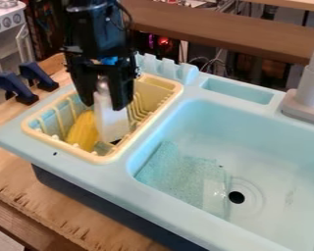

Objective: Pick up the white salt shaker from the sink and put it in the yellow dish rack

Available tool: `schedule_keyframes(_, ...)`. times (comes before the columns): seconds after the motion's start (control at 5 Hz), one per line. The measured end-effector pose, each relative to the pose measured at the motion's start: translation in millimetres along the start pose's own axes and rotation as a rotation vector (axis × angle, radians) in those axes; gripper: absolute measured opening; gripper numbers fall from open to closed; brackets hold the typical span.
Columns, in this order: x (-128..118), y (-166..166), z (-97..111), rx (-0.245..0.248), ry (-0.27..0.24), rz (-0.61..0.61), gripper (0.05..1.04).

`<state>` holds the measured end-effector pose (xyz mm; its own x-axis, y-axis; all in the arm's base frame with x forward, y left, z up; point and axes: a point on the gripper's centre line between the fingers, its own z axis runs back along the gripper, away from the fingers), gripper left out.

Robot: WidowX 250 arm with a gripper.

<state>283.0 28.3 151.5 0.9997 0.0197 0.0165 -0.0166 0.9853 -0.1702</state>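
Observation:
The black gripper (104, 102) hangs down over the yellow dish rack (165, 89) at the left side of the light blue sink unit. Directly under it and partly behind it, a whitish, translucent object (112, 123) with a narrow top stands roughly upright inside the rack. Whether the gripper grips this object or only surrounds its top, I cannot tell. To the left of the white object, a yellow item (84, 131) leans in the rack, close beside it.
The sink basin (277, 147) lies to the right, with a teal cloth-like piece (179, 169) on its floor by the drain. A grey faucet (310, 86) rises at the right edge. Dark blue clamps (16, 89) sit behind the unit's left corner.

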Motion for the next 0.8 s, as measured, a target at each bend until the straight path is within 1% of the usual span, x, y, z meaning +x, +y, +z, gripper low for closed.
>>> schedule_keyframes(0.2,2.0,0.4,-4.6,-0.012,0.006,-0.003,0.803)
schedule_keyframes(0.4,7.4,-0.6,-7.3,-0.016,0.008,-0.005,0.871)
schedule_keyframes(0.6,10.0,-6.7,-7.0,-0.027,0.023,-0.023,1.016)
schedule_keyframes(0.8,11.3,-13.2,-5.5,-0.039,0.009,-0.036,1.010)
